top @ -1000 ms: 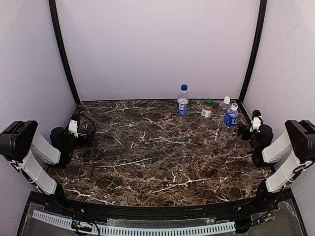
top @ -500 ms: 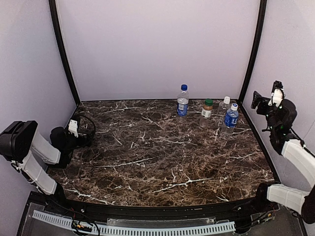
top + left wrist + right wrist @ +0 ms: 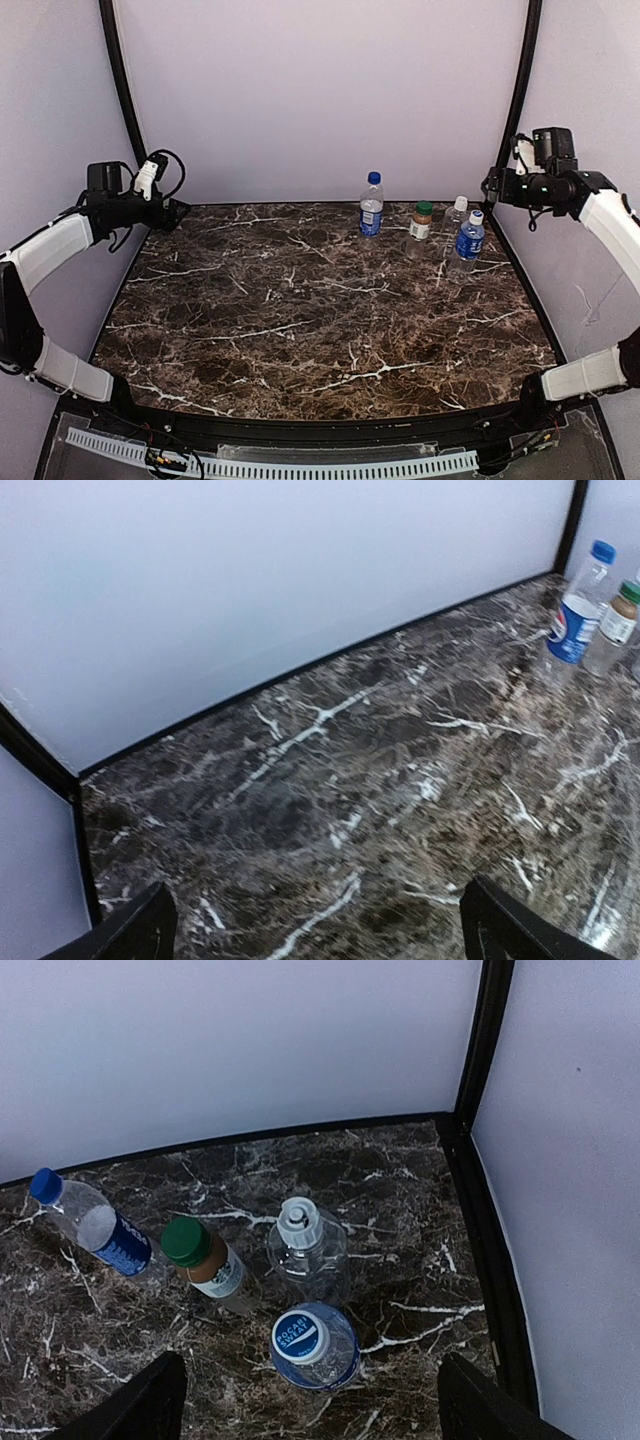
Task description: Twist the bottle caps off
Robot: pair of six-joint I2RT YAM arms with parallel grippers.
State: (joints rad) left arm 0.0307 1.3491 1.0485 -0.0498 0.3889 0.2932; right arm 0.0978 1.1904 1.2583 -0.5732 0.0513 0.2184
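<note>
both arms have lifted off their folded rest at the near corners. the left arm [image 3: 50, 245] now reaches toward the far left corner, and the right arm [image 3: 610, 215] has swung up to the far right.

the dark marbled worktop [image 3: 300, 310] carries the four bottles [image 3: 457, 218], all upright in a loose cluster at the far right. from left to right these are a tall blue-label bottle [image 3: 105, 1235] standing a little apart, a tan-label bottle [image 3: 222, 1278], and a plain clear bottle [image 3: 310, 1260]. a second blue-label bottle [image 3: 335, 1360] stands just near of the plain one.

the right pincer [image 3: 315, 1400] hangs above this group with its fingers apart and nothing between them. the left pincer [image 3: 175, 212] is spread wide too, empty, well apart from the bottles.

every cap is still on: the blue cap [image 3: 44, 1184], the green cap [image 3: 186, 1241], the plain white cap [image 3: 298, 1224] and the printed white cap [image 3: 298, 1337].

no cap looks started. the nearest bottle seems the easiest first pick. one pincer should probably clamp its body low so it cannot spin or tip. the other would come straight down, centred on the cap, grip its ribbed edge and turn. the plain bottle stands close behind, so the approach likely needs to stay narrow.
</note>
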